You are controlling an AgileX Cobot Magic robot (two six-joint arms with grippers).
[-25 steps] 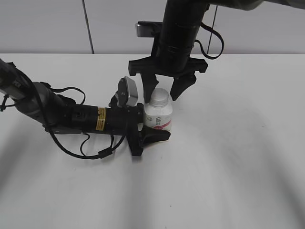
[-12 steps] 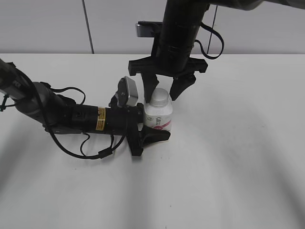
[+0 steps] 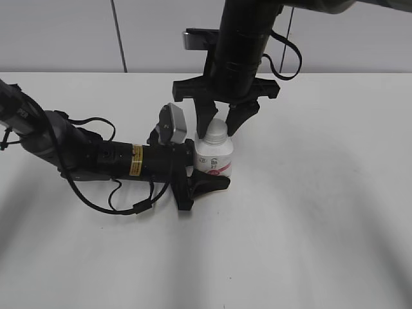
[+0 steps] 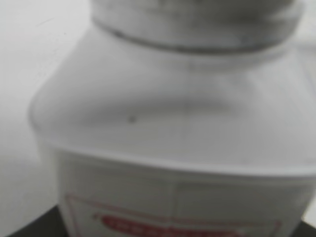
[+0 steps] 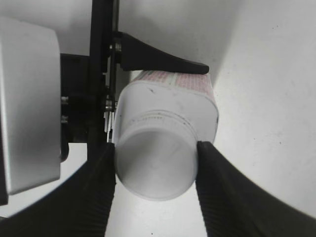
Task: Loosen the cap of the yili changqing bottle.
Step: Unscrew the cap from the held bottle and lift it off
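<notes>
Yili changqing bottle [image 3: 214,156] upright on white table [image 3: 309,193], left gripper [image 3: 205,172] clamping its body from the side, right gripper [image 5: 155,163] from above, fingers pressed against the cap [image 5: 155,165]

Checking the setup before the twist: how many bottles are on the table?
1. The yili changqing bottle stands upright near the table's middle, between the left gripper at its body and the right gripper at its cap.

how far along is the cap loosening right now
Done: the left end effector clamps the yili changqing bottle, which stands upright on the table. In hand: the right end effector has its fingers against both sides of the cap. Left: the twist itself; the cap sits fully on the neck.
</notes>
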